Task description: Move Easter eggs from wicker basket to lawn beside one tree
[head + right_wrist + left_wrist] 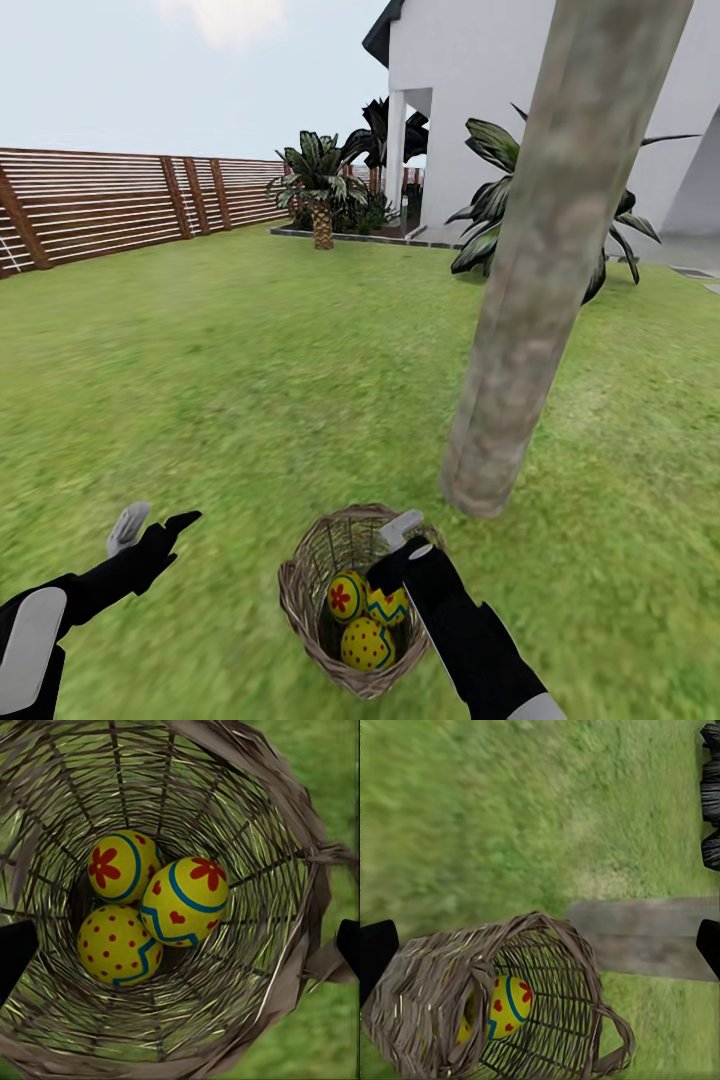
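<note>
Right claw (410, 538) poised over the wicker basket (300, 590), fingers apart, nothing gripped. All 3 Easter eggs (154, 904) packed together inside, beside the tree (520, 330). Left claw (150, 525) spread, idle. Risk: snagging the weave, tipping the basket.

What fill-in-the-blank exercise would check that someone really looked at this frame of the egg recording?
1. The wicker basket holds ____ Easter eggs.
2. The basket stands on the lawn beside the trunk of a ____.
3. The ____ end effector hangs over the basket's opening.
4. The left end effector hovers over bare ____.

Missing words: three; tree; right; grass
</note>
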### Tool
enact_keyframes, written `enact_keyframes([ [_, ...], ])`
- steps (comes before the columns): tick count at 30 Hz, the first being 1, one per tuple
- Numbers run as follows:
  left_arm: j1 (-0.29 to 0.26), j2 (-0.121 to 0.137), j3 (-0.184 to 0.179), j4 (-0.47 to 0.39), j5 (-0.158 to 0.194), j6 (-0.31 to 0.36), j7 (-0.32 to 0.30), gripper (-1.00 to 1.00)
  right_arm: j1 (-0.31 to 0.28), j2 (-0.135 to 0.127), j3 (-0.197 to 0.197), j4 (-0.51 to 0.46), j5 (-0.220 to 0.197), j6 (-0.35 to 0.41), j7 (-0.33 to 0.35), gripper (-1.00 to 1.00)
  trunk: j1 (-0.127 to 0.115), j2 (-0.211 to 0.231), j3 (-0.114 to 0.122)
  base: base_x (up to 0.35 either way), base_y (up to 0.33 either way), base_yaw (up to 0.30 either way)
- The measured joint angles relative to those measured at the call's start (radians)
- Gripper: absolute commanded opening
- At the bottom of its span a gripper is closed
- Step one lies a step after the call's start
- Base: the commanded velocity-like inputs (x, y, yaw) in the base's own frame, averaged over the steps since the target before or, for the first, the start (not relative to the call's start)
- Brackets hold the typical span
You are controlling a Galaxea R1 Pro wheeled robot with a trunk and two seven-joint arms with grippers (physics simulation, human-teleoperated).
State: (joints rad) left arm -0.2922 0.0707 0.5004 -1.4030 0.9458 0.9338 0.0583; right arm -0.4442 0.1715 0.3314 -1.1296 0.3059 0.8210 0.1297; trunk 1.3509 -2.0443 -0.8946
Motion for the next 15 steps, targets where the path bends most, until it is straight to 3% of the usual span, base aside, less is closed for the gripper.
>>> enact_keyframes([
  [15,0.000,0.000,0.000,0.000,0.000,0.000,0.000,1.00,0.000,0.000,0.000,0.000,-0.001,-0.005,-0.016,1.00,0.058,-0.105,-0.047,0.000,0.000,0.000],
])
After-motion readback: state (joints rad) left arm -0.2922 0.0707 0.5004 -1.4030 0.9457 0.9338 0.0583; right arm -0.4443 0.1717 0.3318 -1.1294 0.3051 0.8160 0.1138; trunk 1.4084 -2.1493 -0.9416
